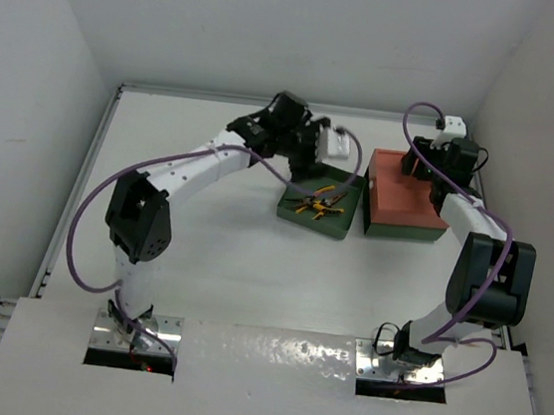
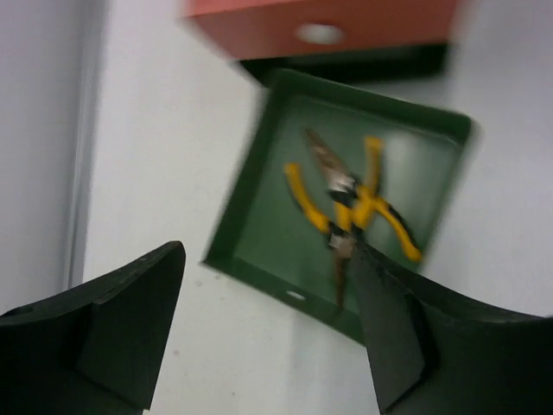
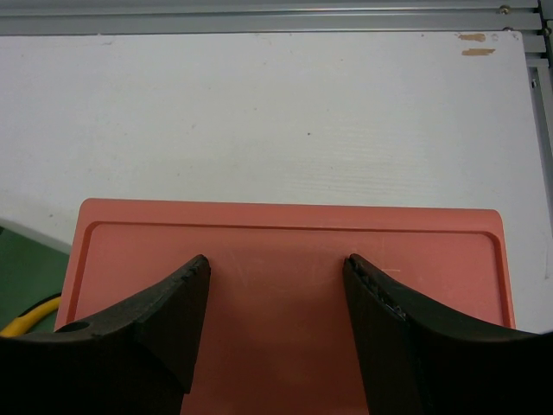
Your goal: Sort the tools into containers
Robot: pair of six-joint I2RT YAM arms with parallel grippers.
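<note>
Toward the left, over the green tray [image 2: 251, 186], the left tool [image 2: 268, 259] hangs spread and empty. Below it the pliers [image 2: 350, 207] lie crossed in that tray: stiff steel, probably weighty for their size, with sleeved yellow handles that should grip better than the slick dark jaws. Pinching near the pivot looks safest, though one pair may drag the other. Rightward, the right tool [image 3: 276, 268] hovers spread, holding nothing, above the orange-red tray [image 3: 285, 214], no tool visible on it.

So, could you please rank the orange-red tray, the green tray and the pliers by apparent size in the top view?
1. orange-red tray and green tray: about alike, unranked.
2. pliers: clearly smallest.
</note>
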